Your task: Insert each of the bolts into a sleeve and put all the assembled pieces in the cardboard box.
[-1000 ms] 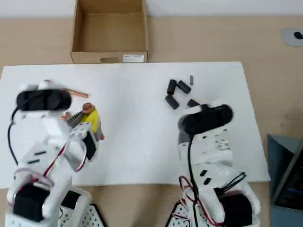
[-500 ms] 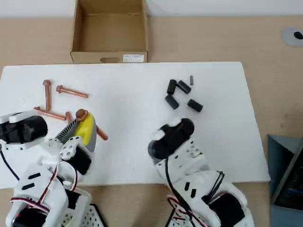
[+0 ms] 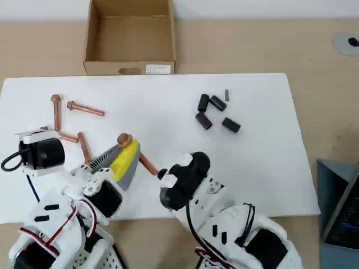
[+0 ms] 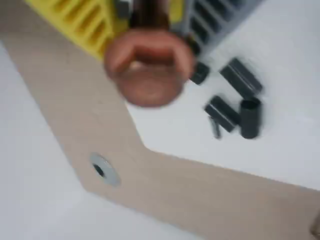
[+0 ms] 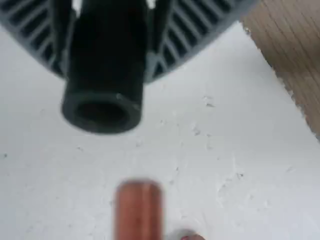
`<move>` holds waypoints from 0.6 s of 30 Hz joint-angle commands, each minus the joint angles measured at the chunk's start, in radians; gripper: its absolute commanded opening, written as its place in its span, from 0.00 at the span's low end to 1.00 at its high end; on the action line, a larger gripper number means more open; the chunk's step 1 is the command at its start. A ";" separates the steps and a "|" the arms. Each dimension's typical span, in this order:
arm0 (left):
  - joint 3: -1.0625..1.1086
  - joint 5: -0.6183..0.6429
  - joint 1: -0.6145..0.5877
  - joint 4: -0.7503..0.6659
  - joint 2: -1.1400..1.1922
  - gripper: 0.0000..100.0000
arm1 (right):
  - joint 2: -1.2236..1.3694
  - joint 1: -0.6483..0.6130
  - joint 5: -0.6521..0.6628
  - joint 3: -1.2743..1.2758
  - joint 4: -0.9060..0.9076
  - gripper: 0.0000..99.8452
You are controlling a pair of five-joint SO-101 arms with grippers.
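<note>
**Bolt and sleeve held tip to bore, near edge of mat**

Near edge of white mat: left gripper, jaws clamped on a copper bolt. The bolt's head sticks out past the fingertips and its shank points toward the right arm.

Right gripper, jaws clamped on a black sleeve. The sleeve's open bore faces the bolt's shank tip, close but apart.

Toward left edge: four loose bolts lying flat.

Toward far right corner: four loose sleeves clustered, with a small dark pin just beside them.

Beyond far edge, on wooden table: cardboard box, open top up.
</note>
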 commanded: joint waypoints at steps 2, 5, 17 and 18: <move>0.009 0.005 0.021 -0.025 -0.001 0.00 | -0.120 -0.012 -0.003 -0.002 -0.060 0.01; 0.052 0.005 0.021 -0.026 -0.001 0.00 | -0.116 -0.012 -0.003 -0.002 -0.080 0.01; 0.077 0.006 0.018 -0.029 -0.001 0.00 | -0.120 -0.012 -0.003 -0.002 -0.078 0.01; 0.077 0.006 0.017 -0.029 -0.001 0.00 | -0.120 -0.012 -0.003 -0.002 -0.077 0.01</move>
